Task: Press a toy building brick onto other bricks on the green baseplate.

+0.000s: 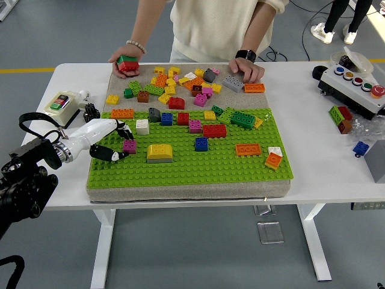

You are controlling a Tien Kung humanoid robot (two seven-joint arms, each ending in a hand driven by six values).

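At the lower left of the frame the robot's black left arm reaches in over the white tabletop [337, 174], ending in a white left hand [102, 139] with black-tipped fingers [114, 155]. The fingers are curled loosely round a small magenta square brick [129, 146] that sits on the left part of the green studded baseplate [180, 168]; the thumb lies below and left of the brick and the other fingers arch just above it, touching or nearly touching, and I cannot tell whether they truly clamp it. The right arm does not show.

Just right of the magenta brick stands a yellow rounded brick on a grey base [159, 153]. Further right on the baseplate are a blue square brick [201, 144], a red flat brick [214, 130] and an orange flat brick [248, 149]. The baseplate rests on a grey felt pad [180, 191].

Beyond the baseplate, in the upper middle of the frame, a loose heap of mixed coloured bricks [180, 84] lies on the pad. A person in a cream top stands at the far side: one hand [123, 63] at upper left covers a red and green brick, the other hand [245, 71] rests on a grey brick.

A button box with coloured buttons [355, 87] sits at the upper right, and a small beige switch box [61, 105] at the left edge. The floor is grey.
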